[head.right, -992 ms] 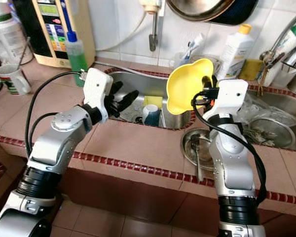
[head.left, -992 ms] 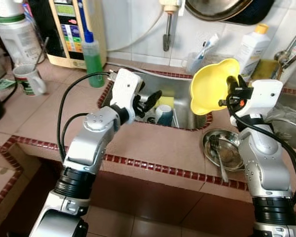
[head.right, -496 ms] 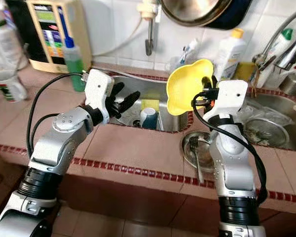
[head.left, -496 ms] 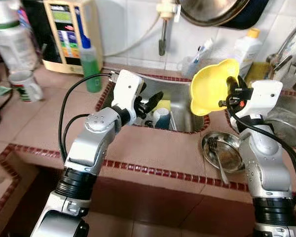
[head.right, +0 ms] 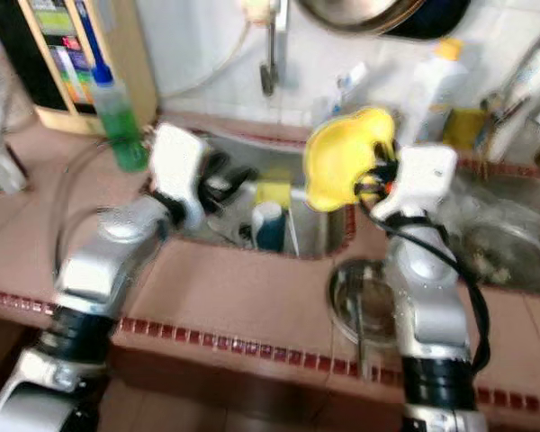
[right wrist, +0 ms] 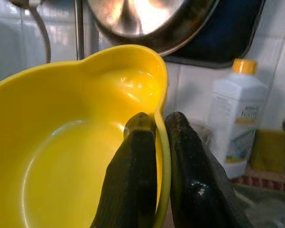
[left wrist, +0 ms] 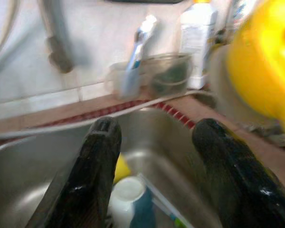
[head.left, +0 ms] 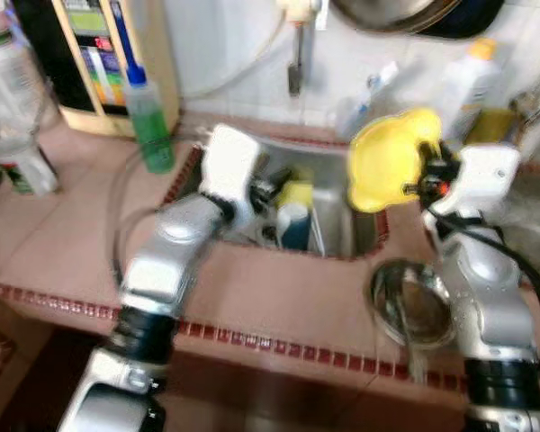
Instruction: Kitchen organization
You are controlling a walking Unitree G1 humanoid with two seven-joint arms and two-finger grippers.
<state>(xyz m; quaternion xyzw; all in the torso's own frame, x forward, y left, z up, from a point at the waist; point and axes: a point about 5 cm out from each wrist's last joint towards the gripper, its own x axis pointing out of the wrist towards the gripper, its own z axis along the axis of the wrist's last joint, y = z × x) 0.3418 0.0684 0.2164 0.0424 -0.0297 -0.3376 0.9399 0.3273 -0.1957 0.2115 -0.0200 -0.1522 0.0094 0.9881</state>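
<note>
R end effector raised, pinching bowl rim

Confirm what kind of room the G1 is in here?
Almost certainly a home kitchen, at the sink. A steel sink holding cups is set into a tiled counter, a green soap bottle stands beside it, and the right gripper pinches the rim of a yellow bowl.
</note>
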